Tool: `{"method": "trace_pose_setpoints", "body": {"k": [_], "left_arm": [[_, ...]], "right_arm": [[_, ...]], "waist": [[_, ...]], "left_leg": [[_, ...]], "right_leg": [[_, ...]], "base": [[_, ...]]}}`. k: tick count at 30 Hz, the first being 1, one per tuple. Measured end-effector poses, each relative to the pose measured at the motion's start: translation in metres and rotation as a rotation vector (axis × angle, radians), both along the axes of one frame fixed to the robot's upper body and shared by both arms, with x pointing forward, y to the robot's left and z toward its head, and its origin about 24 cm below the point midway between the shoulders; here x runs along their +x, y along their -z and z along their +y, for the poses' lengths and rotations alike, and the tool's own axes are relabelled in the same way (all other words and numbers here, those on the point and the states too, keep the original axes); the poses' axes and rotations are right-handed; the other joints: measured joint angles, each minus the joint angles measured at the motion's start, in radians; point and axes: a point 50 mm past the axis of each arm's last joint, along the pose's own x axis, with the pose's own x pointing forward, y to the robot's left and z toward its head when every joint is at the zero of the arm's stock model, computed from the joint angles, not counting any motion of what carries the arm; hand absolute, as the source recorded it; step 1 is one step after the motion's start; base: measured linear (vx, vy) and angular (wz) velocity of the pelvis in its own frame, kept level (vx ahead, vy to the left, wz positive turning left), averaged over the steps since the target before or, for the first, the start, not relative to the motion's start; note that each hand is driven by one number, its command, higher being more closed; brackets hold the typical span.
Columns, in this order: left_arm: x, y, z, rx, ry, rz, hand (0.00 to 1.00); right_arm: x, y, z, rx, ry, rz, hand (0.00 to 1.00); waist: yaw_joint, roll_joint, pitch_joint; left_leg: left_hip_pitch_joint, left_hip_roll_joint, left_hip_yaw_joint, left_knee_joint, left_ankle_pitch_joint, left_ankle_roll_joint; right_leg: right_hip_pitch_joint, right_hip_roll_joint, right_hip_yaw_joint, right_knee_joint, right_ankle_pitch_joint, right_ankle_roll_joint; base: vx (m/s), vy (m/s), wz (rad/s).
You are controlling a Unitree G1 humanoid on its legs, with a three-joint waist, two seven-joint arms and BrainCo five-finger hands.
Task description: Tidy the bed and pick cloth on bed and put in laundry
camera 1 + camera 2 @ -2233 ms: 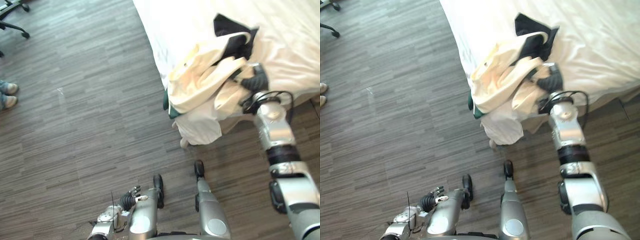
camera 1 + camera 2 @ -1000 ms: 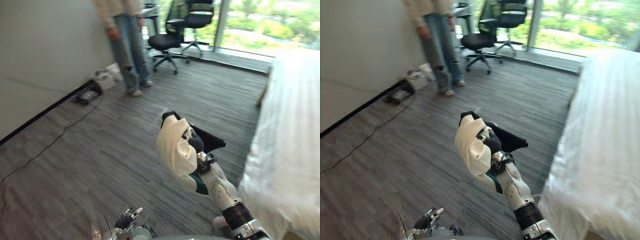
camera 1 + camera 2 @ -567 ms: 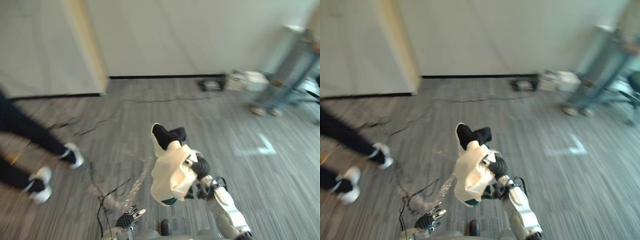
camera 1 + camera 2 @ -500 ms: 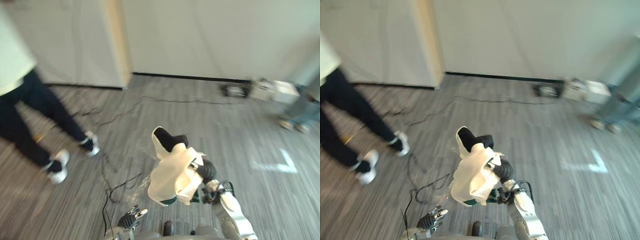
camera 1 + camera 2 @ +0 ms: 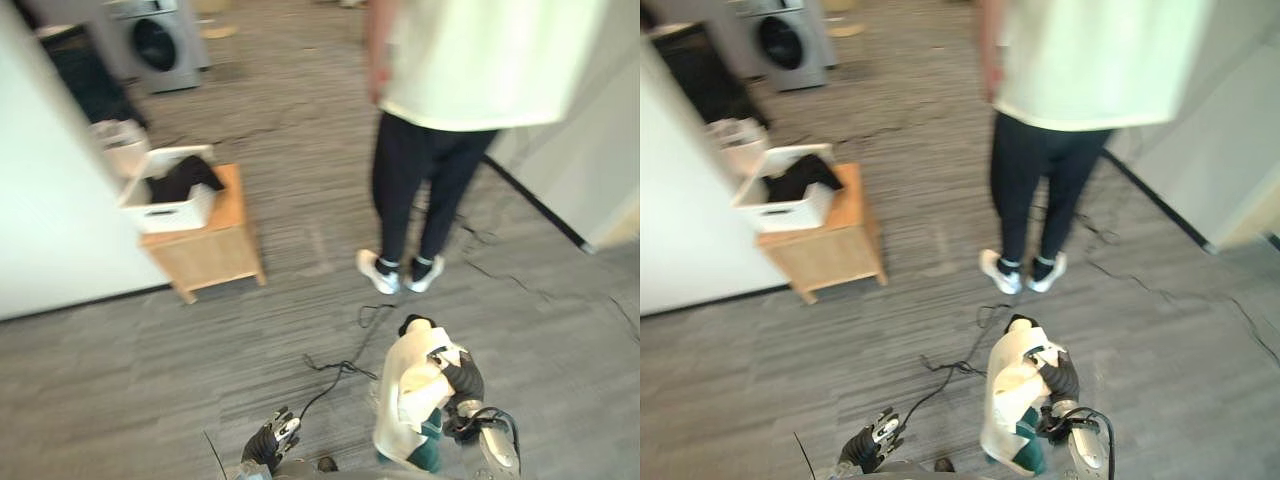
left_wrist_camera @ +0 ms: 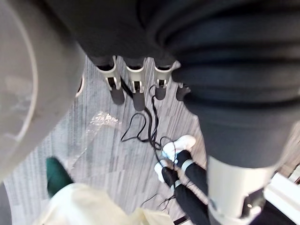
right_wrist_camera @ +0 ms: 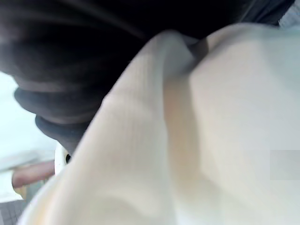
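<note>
Hold: right hand [image 5: 462,378] has its fingers curled round a cream-white fabric cloth [image 5: 405,420] with dark green and black parts. The bundle drapes over and below the hand, one end hanging free.

Handling, judged: light, soft, limp, not fragile. It would slip if the grip eases, and the hanging end may snag. Best hold is a gathered bunch at mid-bundle.

The left hand [image 5: 268,443] is low beside it, fingers straight, holding nothing.

A white plastic laundry basket [image 5: 165,212] on a low wooden stand [image 5: 205,255] is well ahead-left of the right hand. A person in dark trousers [image 5: 425,170] stands nearer, ahead.
</note>
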Motion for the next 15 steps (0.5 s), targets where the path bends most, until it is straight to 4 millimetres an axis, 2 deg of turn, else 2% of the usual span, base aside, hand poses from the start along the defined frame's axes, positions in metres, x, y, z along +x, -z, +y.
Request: {"method": "trace_pose_setpoints", "body": {"k": [2,3,7,9,13,15], "left_arm": [[-0.005,0.002,0.005,0.029,0.048,0.040,0.00],[0.003,0.002,0.011,0.053,0.118,0.095,0.00],[0.003,0.002,0.011,0.053,0.118,0.095,0.00],[0.002,0.003,0.012,0.056,0.112,0.099,0.00],[-0.006,0.008,0.019,0.117,0.032,0.132,0.00],[-0.012,0.012,0.030,0.207,-0.038,0.150,0.00]], "right_arm": [[0.005,0.000,0.002,0.035,0.024,-0.013,1.00],[0.003,0.011,-0.001,0.096,0.087,0.024,1.00],[0.002,0.012,-0.001,0.096,0.087,0.026,1.00],[-0.003,0.021,-0.003,0.088,0.093,0.067,1.00],[-0.035,0.055,-0.010,0.055,0.093,0.270,1.00],[-0.056,0.070,-0.018,0.061,0.096,0.375,1.00]], "waist": [[-0.002,-0.017,0.002],[-0.085,-0.014,0.090],[-0.085,-0.014,0.090],[-0.084,-0.015,0.090],[-0.063,-0.016,0.089],[-0.057,-0.012,0.087]], "left_leg": [[0.026,-0.032,-0.043,-0.097,0.057,0.002],[0.111,-0.045,-0.052,-0.233,0.132,0.005],[0.111,-0.045,-0.052,-0.233,0.132,0.005],[0.111,-0.045,-0.051,-0.233,0.133,0.005],[0.114,-0.045,-0.049,-0.231,0.136,0.001],[0.111,-0.045,-0.042,-0.216,0.137,0.001]], "right_leg": [[0.007,0.000,0.003,-0.011,0.007,-0.008],[0.088,0.037,0.053,-0.109,-0.012,0.014],[0.088,0.037,0.053,-0.109,-0.012,0.014],[0.088,0.037,0.053,-0.111,-0.012,0.014],[0.100,0.039,0.055,-0.125,-0.012,0.014],[0.102,0.039,0.066,-0.132,-0.020,0.016]], "base": [[0.04,0.017,0.55],[0.02,-0.002,0.23],[0.00,0.000,0.00],[0.00,0.000,0.00],[0.00,-0.010,-0.01],[0.02,-0.086,-0.02]]}}
